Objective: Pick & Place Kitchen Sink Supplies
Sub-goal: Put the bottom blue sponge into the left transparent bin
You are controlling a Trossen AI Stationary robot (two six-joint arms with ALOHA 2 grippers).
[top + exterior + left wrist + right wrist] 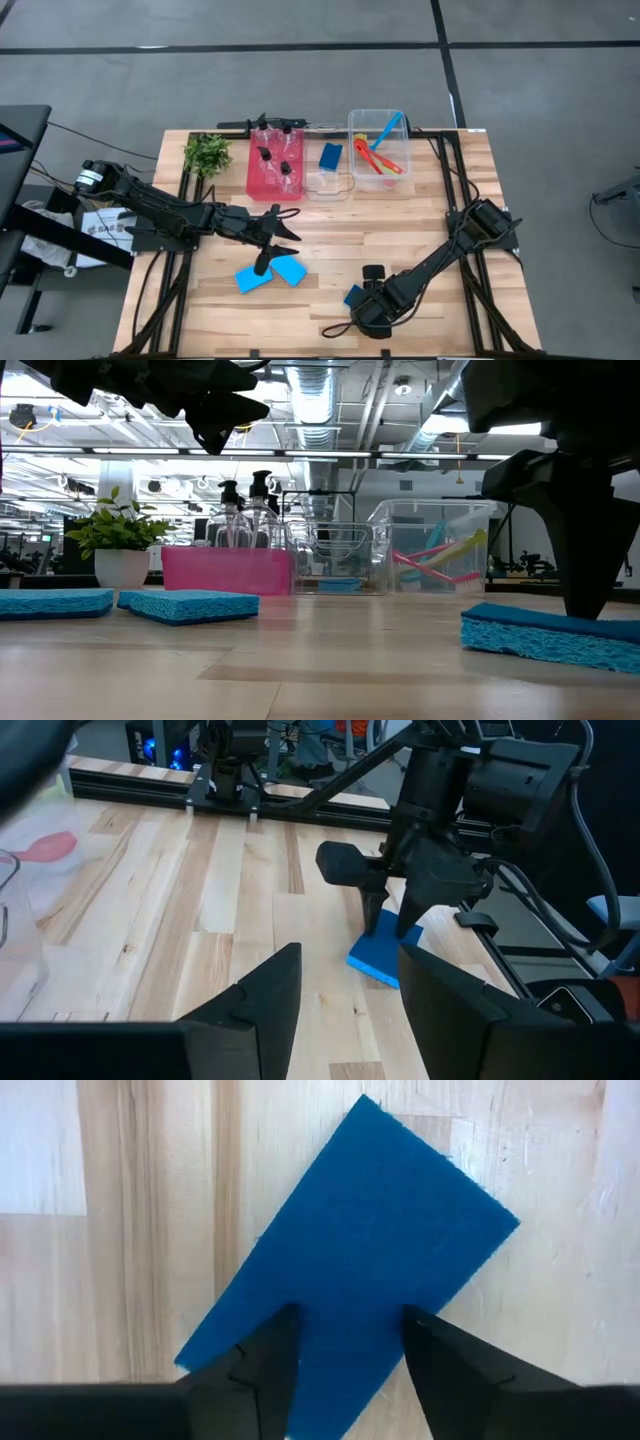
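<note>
My right gripper is open and points straight down over a dark-blue sponge lying flat near the table's near edge. Its fingertips stand over the sponge's near part. My left gripper is open and hangs in the air above the table's middle. Just past it, toward the near edge, two light-blue sponges lie flat. Clear pump bottles stand in a pink bin. Red, blue and yellow-green brushes lie in a clear bin. Another dark-blue sponge sits in a small clear bin. My right gripper comes at the dark-blue sponge's top face from above, open, with both fingertips down at the sponge's level. The sponge lies flat on the table. Whether the tips touch it, I cannot tell.
A leafy plant stands at the table's far left. The pink bin, the small clear bin and the large clear bin line the far edge. Bare wood lies between the bins and the sponges.
</note>
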